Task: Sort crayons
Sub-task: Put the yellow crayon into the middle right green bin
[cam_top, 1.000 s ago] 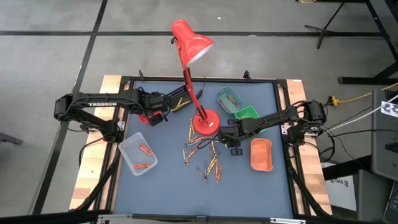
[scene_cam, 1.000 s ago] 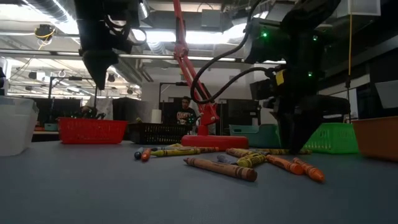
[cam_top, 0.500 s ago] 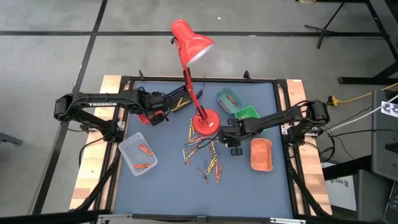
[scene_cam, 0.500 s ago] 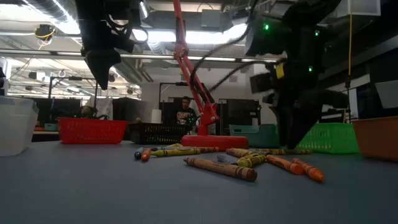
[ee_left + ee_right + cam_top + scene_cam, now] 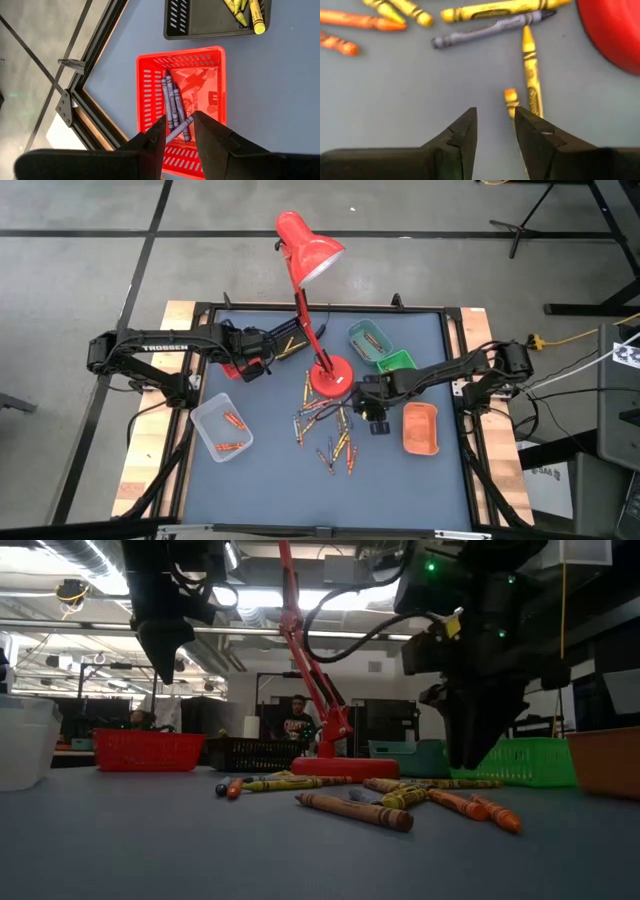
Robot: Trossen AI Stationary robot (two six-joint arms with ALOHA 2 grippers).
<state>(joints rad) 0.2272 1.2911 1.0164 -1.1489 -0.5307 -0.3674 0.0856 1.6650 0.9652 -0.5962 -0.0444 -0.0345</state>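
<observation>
Blue-grey table [image 5: 260,470] is seen with a red lamp [image 5: 318,300] at its middle. Right gripper [image 5: 371,409] has been shifted nearer the loose crayons [image 5: 335,435], jaws apart and empty, so a pick seems near. Left gripper [image 5: 176,134] is held parted over the red tray [image 5: 181,100] of blue-grey crayons [image 5: 172,105]. The lamp base crowds the pile.

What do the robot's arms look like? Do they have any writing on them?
Both arms are black and jointed with black cables. The left arm says TROSSEN in white. The left gripper and right gripper each have two dark pointed fingers. Green lights glow on the right arm.
</observation>
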